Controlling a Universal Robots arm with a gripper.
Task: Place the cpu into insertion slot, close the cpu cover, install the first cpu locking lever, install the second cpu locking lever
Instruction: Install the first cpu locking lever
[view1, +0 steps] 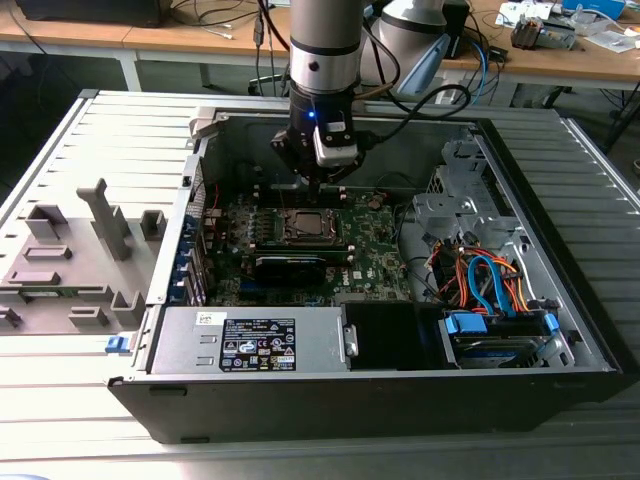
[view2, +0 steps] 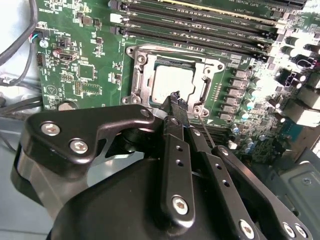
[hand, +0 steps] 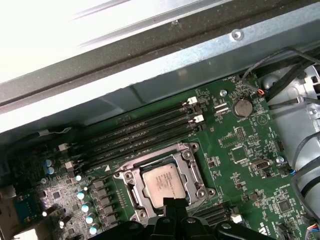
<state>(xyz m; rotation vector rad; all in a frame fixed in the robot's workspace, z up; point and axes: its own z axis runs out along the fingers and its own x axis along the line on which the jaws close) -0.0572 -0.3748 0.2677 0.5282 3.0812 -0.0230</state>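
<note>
An open computer case (view1: 350, 410) lies on a slatted grey bench (view1: 60, 400). Along its near wall sits a silver power supply (view1: 250, 340); towards the exterior view's right are a blue drive caddy (view1: 495, 335) and, just behind it, a tangle of orange and blue cables (view1: 490, 280). The green motherboard (view1: 380, 265) carries a black heatsink bar (view1: 290, 265), long memory slots (hand: 140, 135) and a coin battery (hand: 243, 106). A grey moulded fixture (view1: 70, 260) rests outside the case, on the exterior view's left.

— What are you seeing around the edges?
— I'm seeing wooden benches (view1: 150, 40) running along the back, cables (view1: 210, 14) lying across them. A grey slatted table (view1: 70, 420) is spreading below, light glaring off its near corner.
</note>
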